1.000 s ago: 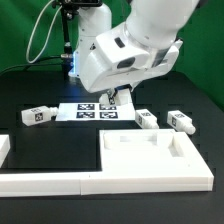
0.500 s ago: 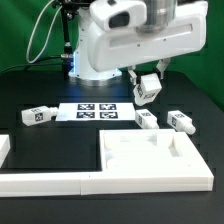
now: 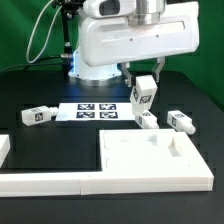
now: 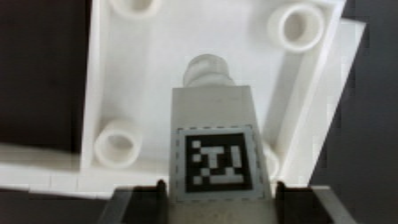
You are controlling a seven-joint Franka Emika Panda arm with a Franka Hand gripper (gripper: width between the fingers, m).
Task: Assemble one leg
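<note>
My gripper (image 3: 143, 88) is shut on a leg (image 3: 144, 96), a small white peg with a square tag sticker, and holds it in the air above the far edge of the big white square panel (image 3: 150, 158). In the wrist view the held leg (image 4: 217, 140) hangs between my fingers (image 4: 132, 206) with its tag facing the camera. Below it lies the panel (image 4: 160, 70) with round holes near its corners. Three other legs lie on the table: one (image 3: 146, 119) just behind the panel, one (image 3: 180, 121) at the exterior view's right, one (image 3: 35, 116) at its left.
The marker board (image 3: 97, 110) lies flat behind the panel. A long white L-shaped border bar (image 3: 40, 181) runs along the front at the exterior view's left. The robot's base and cables stand at the back.
The arm has swung upright and moved from the marker board toward the exterior view's right, lifting the leg with it. The leg now hangs slightly tilted in the gripper.
</note>
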